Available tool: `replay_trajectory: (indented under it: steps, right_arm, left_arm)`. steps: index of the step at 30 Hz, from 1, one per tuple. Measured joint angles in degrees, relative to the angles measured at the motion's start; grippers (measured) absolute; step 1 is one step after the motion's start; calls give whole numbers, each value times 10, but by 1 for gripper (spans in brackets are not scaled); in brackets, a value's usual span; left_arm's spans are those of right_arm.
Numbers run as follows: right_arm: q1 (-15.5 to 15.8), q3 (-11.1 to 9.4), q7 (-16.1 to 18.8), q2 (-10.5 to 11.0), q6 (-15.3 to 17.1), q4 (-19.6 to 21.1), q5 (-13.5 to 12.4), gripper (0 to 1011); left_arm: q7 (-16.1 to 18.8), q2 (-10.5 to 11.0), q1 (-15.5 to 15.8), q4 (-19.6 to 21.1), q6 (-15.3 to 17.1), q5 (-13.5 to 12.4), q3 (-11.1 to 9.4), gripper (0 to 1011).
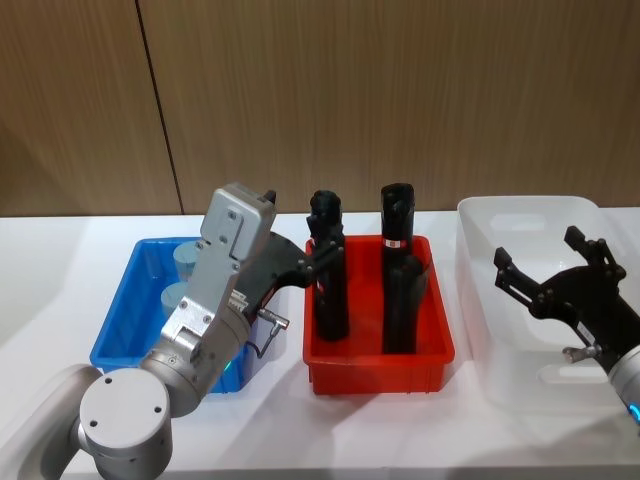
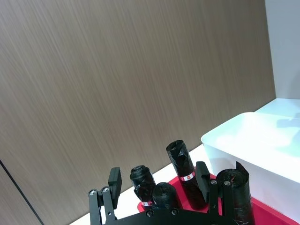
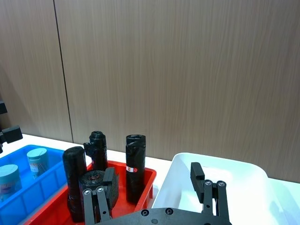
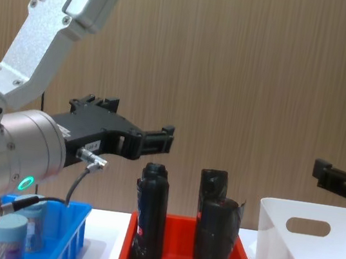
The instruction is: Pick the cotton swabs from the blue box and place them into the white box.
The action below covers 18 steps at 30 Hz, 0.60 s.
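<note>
Chest view: swabs (image 4: 5, 239) below left hand (image 4: 140, 131).

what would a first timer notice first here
The red crate in the middle, packed with tall black wrapped bottles, draws the eye first. The left end effector hangs open above its left side, beside the blue box holding the cotton swabs, while the right end effector hangs open above the white box on the right.

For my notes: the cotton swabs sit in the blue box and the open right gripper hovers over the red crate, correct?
No: in the head view the right gripper hovers over the white box, not the red crate; the rest stands.
</note>
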State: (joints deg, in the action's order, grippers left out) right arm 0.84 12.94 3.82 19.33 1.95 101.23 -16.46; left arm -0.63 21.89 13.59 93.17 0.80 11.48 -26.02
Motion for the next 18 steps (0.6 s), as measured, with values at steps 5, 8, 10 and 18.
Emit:
replay_trajectory:
  steps: [5,8,10,18]
  right_arm:
    - [0,0,0,0,0,0,0,1002]
    - [0,0,0,0,0,0,0,1002]
    - [0,0,0,0,0,0,0,1002]
    - [0,0,0,0,0,0,0,1002]
  left_arm:
    - [0,0,0,0,0,0,0,1004]
    - [0,0,0,0,0,0,0,1004]
    - [0,0,0,0,0,0,0,1004]
    - [0,0,0,0,0,0,0,1004]
